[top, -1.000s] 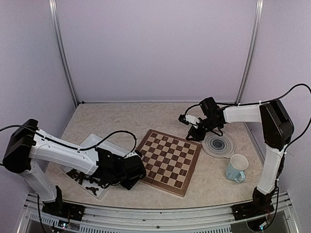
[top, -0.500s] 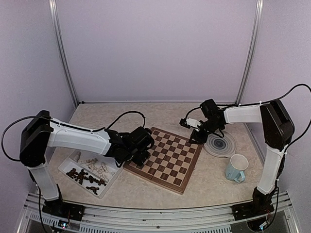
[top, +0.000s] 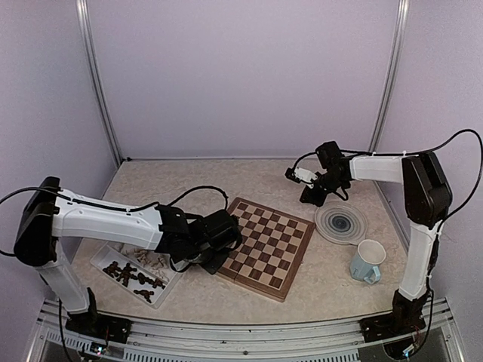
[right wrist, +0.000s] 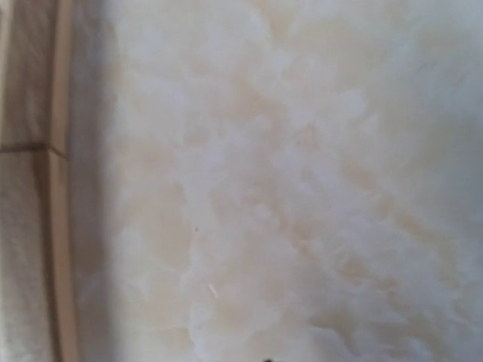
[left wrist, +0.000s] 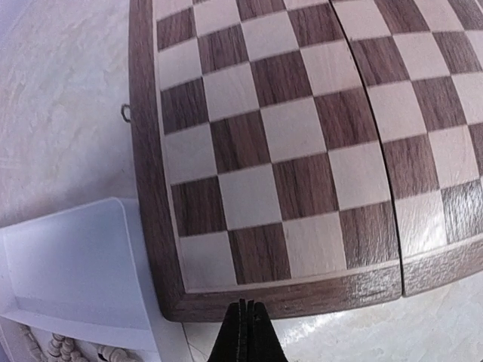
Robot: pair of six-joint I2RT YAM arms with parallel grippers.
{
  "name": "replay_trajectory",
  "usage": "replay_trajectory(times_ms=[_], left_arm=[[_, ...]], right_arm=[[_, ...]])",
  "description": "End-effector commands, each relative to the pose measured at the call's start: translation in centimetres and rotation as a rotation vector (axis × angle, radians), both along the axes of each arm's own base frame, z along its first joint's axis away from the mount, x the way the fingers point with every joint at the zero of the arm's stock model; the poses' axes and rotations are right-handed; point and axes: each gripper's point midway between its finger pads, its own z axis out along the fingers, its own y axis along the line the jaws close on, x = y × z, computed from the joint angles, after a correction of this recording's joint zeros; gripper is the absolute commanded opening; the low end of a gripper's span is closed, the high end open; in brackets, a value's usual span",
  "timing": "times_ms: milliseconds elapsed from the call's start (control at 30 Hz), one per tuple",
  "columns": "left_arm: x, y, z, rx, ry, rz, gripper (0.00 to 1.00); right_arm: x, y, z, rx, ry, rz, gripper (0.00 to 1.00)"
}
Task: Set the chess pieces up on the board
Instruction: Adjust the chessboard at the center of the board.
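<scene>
Both off the board (top: 266, 247): left jaws pressed together beside its corner; right jaws, state untellable, beyond its far edge.

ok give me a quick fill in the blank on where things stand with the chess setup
The board holds ____ chess pieces. The pieces lie in the white tray, to the board's ____ in the top view. The left gripper is ____, with nothing in it.
Missing words: no; left; shut.
</scene>
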Motion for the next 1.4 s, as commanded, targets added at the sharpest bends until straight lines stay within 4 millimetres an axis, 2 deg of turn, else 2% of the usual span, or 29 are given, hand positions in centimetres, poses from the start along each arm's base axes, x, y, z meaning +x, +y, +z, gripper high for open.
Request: replay_trajectory(times_ms=[0,133,267,533,700,900,1033,1233,1367], left_arm=[[-2.8,1.4,-2.1,-0.023,0.154,0.062,0.0],[-2.7,1.8,-4.4,0.013,0.187,0.085,0.0],[-1.9,2.0,-6.3,0.028,0.192,0.108,0.0],[1.8,2.2,-7.2,-0.015,0.124,0.156,0.0],[5.4,1.2,-6.2,-0.05,0.06,0.158,0.0],[8.9,0.1,-6.1,-0.081,0.051,0.143,0.0],[10.3,0.0,-6.1,-0.082,0.041,0.131,0.0],[12.5,-1.2,-4.1,-0.123,0.003,0.106,0.0],[13.2,-1.8,-3.5,-0.119,-0.011,0.093,0.0]], right_arm=[[0.2,-0.4,-2.9,-0.07,0.035,0.012,0.13],[-0.8,0.2,-4.2,-0.1,0.057,0.063,0.1],[-3.2,0.8,-5.4,-0.131,0.096,0.146,0.1],[-9.1,0.4,-6.2,-0.155,0.202,0.235,0.09],[-11.5,-0.4,-5.5,-0.132,0.222,0.215,0.08],[-12.4,-0.9,-5.2,-0.121,0.227,0.186,0.08],[-11.6,-1.0,-5.1,-0.125,0.206,0.144,0.08],[-10.2,-0.3,-3.9,-0.1,0.191,0.109,0.08],[-9.5,-0.2,-3.0,-0.09,0.174,0.095,0.08]])
